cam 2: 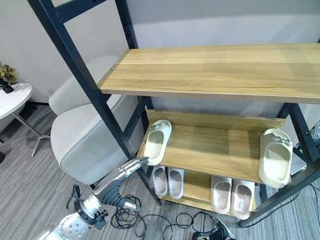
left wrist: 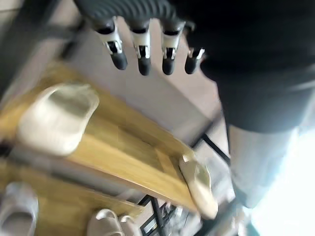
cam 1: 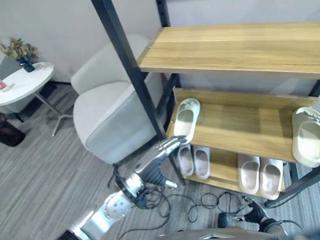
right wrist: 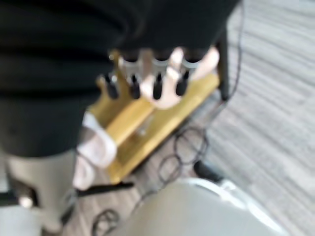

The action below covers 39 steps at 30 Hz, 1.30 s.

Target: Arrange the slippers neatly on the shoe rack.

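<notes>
left hand (cam 1: pixel 164 148), fingers straight and holding nothing, reaches toward the rack (cam 1: pixel 237 50), just below the front left corner of its middle shelf. right hand (right wrist: pixel 147 78) hangs with fingers relaxed, empty. one cream slipper (cam 1: pixel 185 119) lies at that shelf's left end, another (cam 1: pixel 309 135) at its right end. two pairs (cam 1: pixel 194 160) (cam 1: pixel 259 174) sit on the bottom shelf. a grey armchair (cam 1: pixel 108 109) stands left of the rack.

The rack's top shelf (cam 1: pixel 242 47) runs off the right edge, and the pale slippers (right wrist: pixel 93 147) blur behind the right hand (right wrist: pixel 142 81).
</notes>
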{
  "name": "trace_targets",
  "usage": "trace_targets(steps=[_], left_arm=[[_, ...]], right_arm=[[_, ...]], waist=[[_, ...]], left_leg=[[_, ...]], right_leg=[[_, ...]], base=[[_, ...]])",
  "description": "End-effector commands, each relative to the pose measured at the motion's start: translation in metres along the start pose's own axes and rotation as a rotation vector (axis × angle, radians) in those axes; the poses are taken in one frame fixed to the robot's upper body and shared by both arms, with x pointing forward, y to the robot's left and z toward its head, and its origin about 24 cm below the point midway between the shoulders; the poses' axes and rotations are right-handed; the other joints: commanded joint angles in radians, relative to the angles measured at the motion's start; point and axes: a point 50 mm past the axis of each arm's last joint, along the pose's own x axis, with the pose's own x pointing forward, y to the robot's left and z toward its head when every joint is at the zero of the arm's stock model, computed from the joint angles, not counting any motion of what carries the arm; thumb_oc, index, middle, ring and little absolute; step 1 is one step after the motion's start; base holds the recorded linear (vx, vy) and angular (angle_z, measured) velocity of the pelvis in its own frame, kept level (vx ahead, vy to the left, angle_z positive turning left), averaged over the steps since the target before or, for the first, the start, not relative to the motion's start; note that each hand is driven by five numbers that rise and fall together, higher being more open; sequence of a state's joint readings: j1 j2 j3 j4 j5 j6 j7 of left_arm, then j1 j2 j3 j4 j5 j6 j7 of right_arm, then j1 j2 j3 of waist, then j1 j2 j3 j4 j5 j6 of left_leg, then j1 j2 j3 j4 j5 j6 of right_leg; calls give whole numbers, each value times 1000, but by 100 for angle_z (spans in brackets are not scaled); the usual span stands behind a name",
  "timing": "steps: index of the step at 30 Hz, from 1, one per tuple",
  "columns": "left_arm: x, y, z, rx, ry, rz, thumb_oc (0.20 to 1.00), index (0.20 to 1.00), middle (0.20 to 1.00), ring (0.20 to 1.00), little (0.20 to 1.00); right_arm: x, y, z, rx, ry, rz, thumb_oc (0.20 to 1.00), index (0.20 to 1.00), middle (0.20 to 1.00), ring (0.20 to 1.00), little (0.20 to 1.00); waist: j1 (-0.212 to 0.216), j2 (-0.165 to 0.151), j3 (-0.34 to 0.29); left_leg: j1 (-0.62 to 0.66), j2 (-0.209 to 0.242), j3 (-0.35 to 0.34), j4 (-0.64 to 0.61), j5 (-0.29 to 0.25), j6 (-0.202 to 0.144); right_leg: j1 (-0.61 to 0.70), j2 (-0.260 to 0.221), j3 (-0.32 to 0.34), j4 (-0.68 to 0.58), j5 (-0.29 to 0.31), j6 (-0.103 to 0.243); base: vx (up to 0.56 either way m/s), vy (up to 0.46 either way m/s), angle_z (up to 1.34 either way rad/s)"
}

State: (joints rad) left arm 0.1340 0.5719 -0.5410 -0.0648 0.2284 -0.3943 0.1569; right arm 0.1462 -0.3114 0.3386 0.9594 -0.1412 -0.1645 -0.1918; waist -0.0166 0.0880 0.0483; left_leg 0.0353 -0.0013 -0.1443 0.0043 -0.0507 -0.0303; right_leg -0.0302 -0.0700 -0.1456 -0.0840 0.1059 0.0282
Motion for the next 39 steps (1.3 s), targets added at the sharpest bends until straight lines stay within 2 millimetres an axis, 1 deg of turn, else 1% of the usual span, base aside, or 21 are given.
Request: trace_targets(steps=[1, 4, 10, 12, 15, 16, 21, 23, 25, 26, 28, 30, 35, 37, 39], left_arm=[[11, 6, 12, -57, -54, 82, 1000, 1000, 1000, 1000, 1000], [17, 6, 11, -36, -50, 84, 1000, 1000, 1000, 1000, 1000], [37, 4, 14, 29, -95, 64, 1000, 1000, 1000, 1000, 1000], [45, 1, 11, -6, -75, 86, 1000, 1000, 1000, 1000, 1000], [51, 0, 12, -17, -80, 98, 1000, 1000, 1000, 1000, 1000], [57, 1, 13, -26, -80, 118, 1000, 1000, 1000, 1000, 1000], [68, -1, 13, -32, -76, 140, 1000, 1000, 1000, 1000, 1000], [74, -1, 14, 3, -85, 145, 1000, 1000, 1000, 1000, 1000], [77, 0, 10, 12, -62, 175, 1000, 1000, 1000, 1000, 1000], [82, 1, 7, 31, -48, 202, 1000, 1000, 1000, 1000, 1000], [87, 5, 10, 50, -61, 229, 1000, 1000, 1000, 1000, 1000], [91, 7, 10, 67, -64, 243, 1000, 1000, 1000, 1000, 1000], [101, 7, 10, 99, -58, 265, 1000, 1000, 1000, 1000, 1000], [109, 7, 7, 131, -42, 285, 1000, 1000, 1000, 1000, 1000], [113, 10, 6, 162, -39, 297, 1000, 1000, 1000, 1000, 1000]], right_arm=[[2, 9, 15, 43, -50, -15, 1000, 1000, 1000, 1000, 1000], [1, 9, 15, 52, -51, -23, 1000, 1000, 1000, 1000, 1000], [-1, 7, 18, 54, -79, -33, 1000, 1000, 1000, 1000, 1000], [0, 7, 19, 53, -77, -35, 1000, 1000, 1000, 1000, 1000], [0, 8, 20, 47, -78, -35, 1000, 1000, 1000, 1000, 1000], [1, 8, 20, 43, -77, -36, 1000, 1000, 1000, 1000, 1000], [1, 7, 21, 38, -79, -44, 1000, 1000, 1000, 1000, 1000], [2, 6, 22, 38, -81, -45, 1000, 1000, 1000, 1000, 1000], [2, 6, 21, 32, -81, -54, 1000, 1000, 1000, 1000, 1000], [2, 5, 21, 34, -78, -65, 1000, 1000, 1000, 1000, 1000], [2, 4, 21, 33, -73, -74, 1000, 1000, 1000, 1000, 1000], [3, 4, 20, 26, -69, -79, 1000, 1000, 1000, 1000, 1000], [4, 3, 21, 22, -70, -87, 1000, 1000, 1000, 1000, 1000], [4, 1, 22, 20, -76, -93, 1000, 1000, 1000, 1000, 1000], [4, -1, 22, 16, -81, -101, 1000, 1000, 1000, 1000, 1000]], waist=[[-23, -19, 18], [-29, -20, 18], [-50, -22, 23], [-58, -21, 23], [-63, -19, 25], [-69, -17, 25], [-79, -11, 28], [-85, -8, 27], [-88, -5, 30], [-91, -5, 32], [-94, -3, 33], [-96, 0, 33], [-104, 7, 35], [-114, 13, 37], [-120, 17, 38]], left_leg=[[-53, 3, 52, 81, -34, -35], [-54, 5, 53, 78, -33, -35], [-57, 8, 63, 74, -32, -34], [-58, 11, 68, 73, -31, -34], [-58, 11, 69, 73, -31, -34], [-58, 11, 72, 71, -30, -35], [-54, 13, 77, 69, -30, -35], [-47, 16, 79, 65, -39, -35], [-48, 16, 80, 61, -36, -35], [-54, 16, 81, 59, -24, -35], [-55, 15, 82, 56, -23, -35], [-49, 17, 83, 52, -31, -35], [-50, 16, 87, 45, -30, -34], [-47, 16, 92, 39, -28, -33], [-47, 16, 96, 34, -28, -33]], right_leg=[[18, -47, 35, 176, -216, 75], [16, -45, 37, 177, -216, 73], [4, -39, 47, 182, -214, 71], [-2, -38, 50, 183, -213, 68], [-5, -37, 54, 185, -212, 68], [-7, -36, 57, 186, -213, 67], [-12, -34, 60, 191, -215, 65], [-10, -33, 63, 193, -224, 65], [-13, -33, 64, 196, -223, 65], [-19, -35, 63, 195, -213, 65], [-22, -35, 64, 195, -211, 66], [-21, -33, 67, 198, -221, 66], [-30, -35, 70, 202, -221, 66], [-37, -35, 72, 206, -219, 67], [-41, -35, 76, 208, -219, 68]], base=[[-6, -40, 4], [-2, -14, 0], [-9, -19, -4], [-17, -31, -18], [-10, -19, -8], [-13, -18, -4], [0, 0, 0], [35, -11, -5], [-2, -14, -8], [-36, -22, -9], [3, -25, -7], [42, -20, -4], [0, 0, 0], [0, 0, 0], [0, 0, 0]])
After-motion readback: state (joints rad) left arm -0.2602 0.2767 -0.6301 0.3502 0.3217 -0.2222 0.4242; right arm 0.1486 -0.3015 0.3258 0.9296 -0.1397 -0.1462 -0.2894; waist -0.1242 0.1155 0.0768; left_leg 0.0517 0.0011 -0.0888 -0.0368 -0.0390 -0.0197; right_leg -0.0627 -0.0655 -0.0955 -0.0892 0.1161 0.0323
